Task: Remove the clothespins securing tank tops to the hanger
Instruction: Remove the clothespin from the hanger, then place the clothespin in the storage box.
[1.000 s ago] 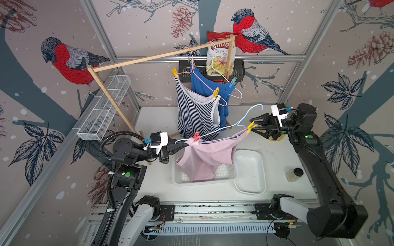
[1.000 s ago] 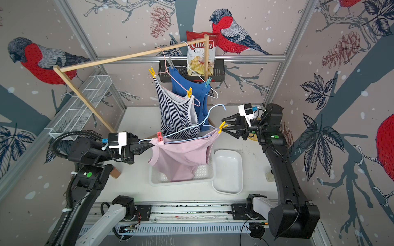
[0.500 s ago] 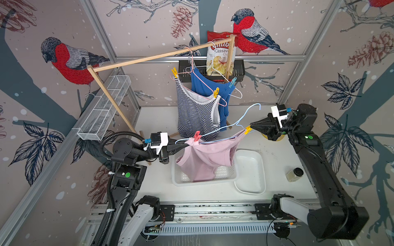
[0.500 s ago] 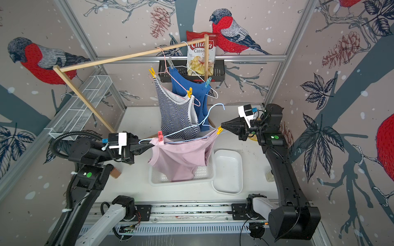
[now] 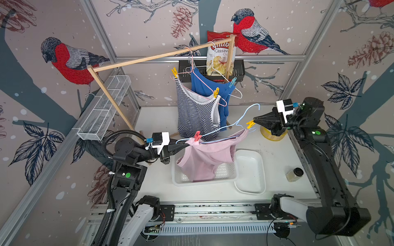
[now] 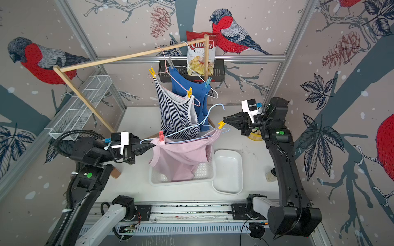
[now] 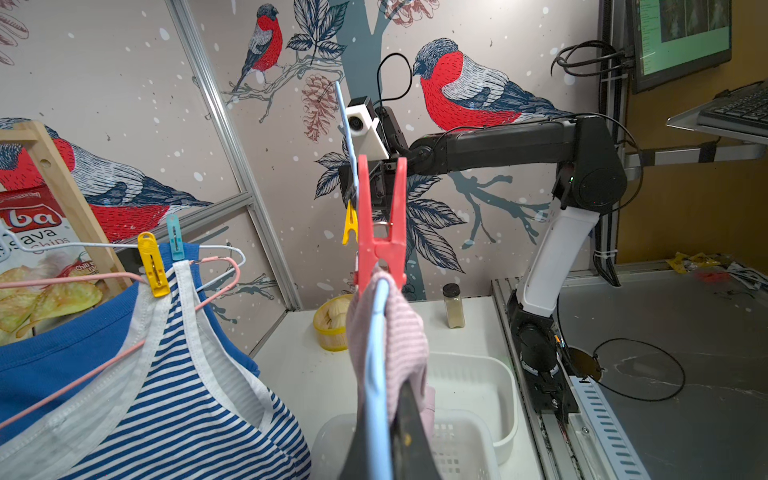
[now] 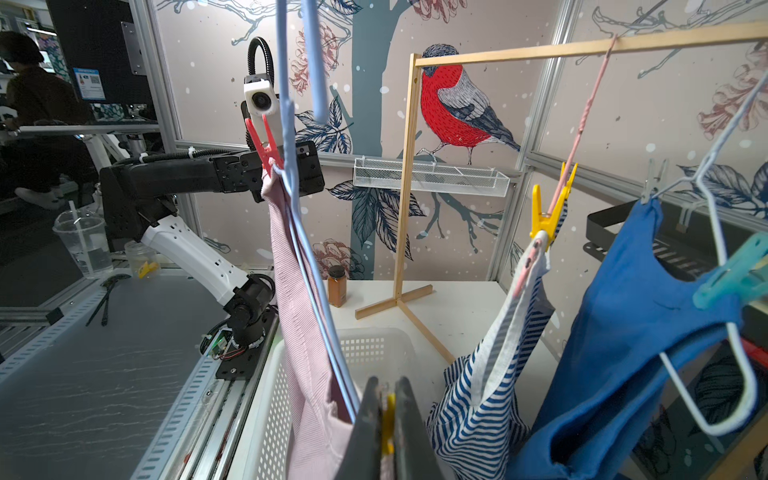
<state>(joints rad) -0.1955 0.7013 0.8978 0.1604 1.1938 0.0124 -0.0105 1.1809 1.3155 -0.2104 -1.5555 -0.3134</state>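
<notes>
Squeezing the yellow clothespin (image 5: 249, 124) by its tail, the right claw (image 5: 254, 121) is clamped on it at one end of the light-blue hanger (image 7: 380, 365), where it has just come off the pink tank top (image 5: 204, 161). It would do best to stay pinched and draw straight away, while the left claw (image 5: 187, 145), clamped on the hanger beside the red clothespin (image 5: 197, 135), steadies it. A second ago the right jaws stood apart.

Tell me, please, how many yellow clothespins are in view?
3. One yellow clothespin and another clip the straps of the striped top; the third, by the pink top, is pinched in the right gripper. More could hide behind cloth.
</notes>
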